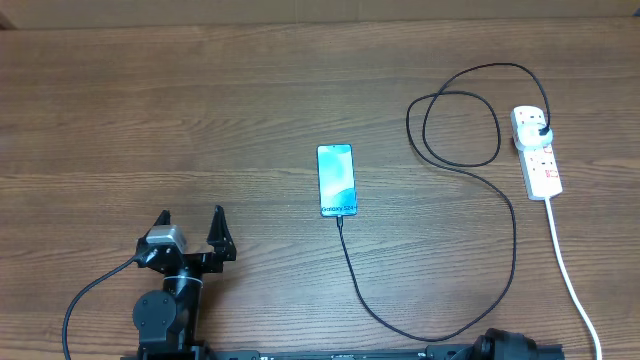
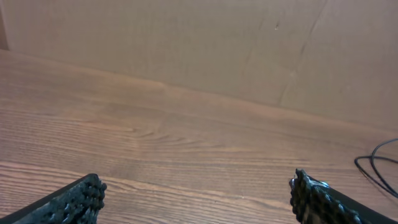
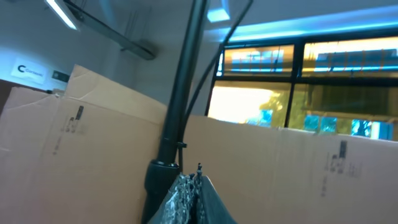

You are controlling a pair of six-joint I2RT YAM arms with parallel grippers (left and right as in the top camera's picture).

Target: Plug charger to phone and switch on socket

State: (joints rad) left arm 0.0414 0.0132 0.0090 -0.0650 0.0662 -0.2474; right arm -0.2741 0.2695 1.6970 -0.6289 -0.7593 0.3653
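The phone (image 1: 336,180) lies flat mid-table, its light blue screen lit. The charger's thin black cable (image 1: 400,325) runs from the phone's near end, curves right and loops up to its white plug head (image 1: 541,131), which sits in the white power strip (image 1: 537,152). My left gripper (image 1: 191,222) is open and empty at the table's near left, well away from the phone; its fingers show in the left wrist view (image 2: 196,196). My right gripper (image 3: 194,186) is shut with nothing in it and points up at cardboard walls; only its arm base (image 1: 515,347) shows overhead.
The strip's thick white cord (image 1: 572,280) trails toward the near right edge. A cardboard wall (image 2: 199,43) stands along the table's far side. A bit of black cable (image 2: 378,165) shows at the right of the left wrist view.
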